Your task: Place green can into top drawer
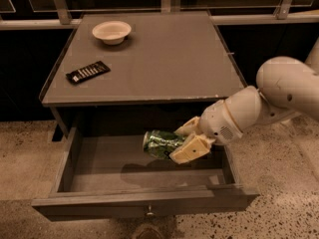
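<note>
The top drawer (139, 203) is pulled wide open under the grey table; its floor is bare. My gripper (185, 141) reaches in from the right on a white arm and is shut on the green can (160, 144). The can lies on its side, silver end facing left, held just above the drawer floor in the middle-right of the drawer. Its shadow falls on the floor beneath it. The cream fingers (191, 150) clamp the can's right part.
On the table top (164, 59) stand a pale bowl (111, 32) at the back left and a flat black snack bar at the left. The drawer's front panel has a small knob (148, 213). Speckled floor lies around the table.
</note>
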Robot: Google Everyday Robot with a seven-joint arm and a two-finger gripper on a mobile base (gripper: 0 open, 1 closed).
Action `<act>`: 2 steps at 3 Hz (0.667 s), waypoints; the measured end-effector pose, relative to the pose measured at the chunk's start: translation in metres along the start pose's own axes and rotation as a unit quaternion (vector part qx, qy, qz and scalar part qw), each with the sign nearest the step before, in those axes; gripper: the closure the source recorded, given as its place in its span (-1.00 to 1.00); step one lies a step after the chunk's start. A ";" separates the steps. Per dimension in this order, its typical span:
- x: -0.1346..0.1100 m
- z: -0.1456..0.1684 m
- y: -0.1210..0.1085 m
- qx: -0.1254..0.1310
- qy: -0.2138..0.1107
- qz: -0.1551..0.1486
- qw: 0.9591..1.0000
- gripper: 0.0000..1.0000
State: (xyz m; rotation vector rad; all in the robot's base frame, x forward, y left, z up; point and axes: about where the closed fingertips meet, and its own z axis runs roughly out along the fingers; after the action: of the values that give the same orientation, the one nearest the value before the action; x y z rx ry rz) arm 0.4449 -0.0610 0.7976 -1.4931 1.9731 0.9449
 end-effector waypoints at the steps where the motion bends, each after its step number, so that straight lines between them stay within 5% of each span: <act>1: 0.021 0.013 -0.013 0.065 -0.012 0.030 0.997 1.00; 2: 0.029 0.018 -0.041 0.134 -0.025 0.047 0.990 1.00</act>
State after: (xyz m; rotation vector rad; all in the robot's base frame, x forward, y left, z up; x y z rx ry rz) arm 0.4752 -0.0720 0.7553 -1.2260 2.0558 0.7119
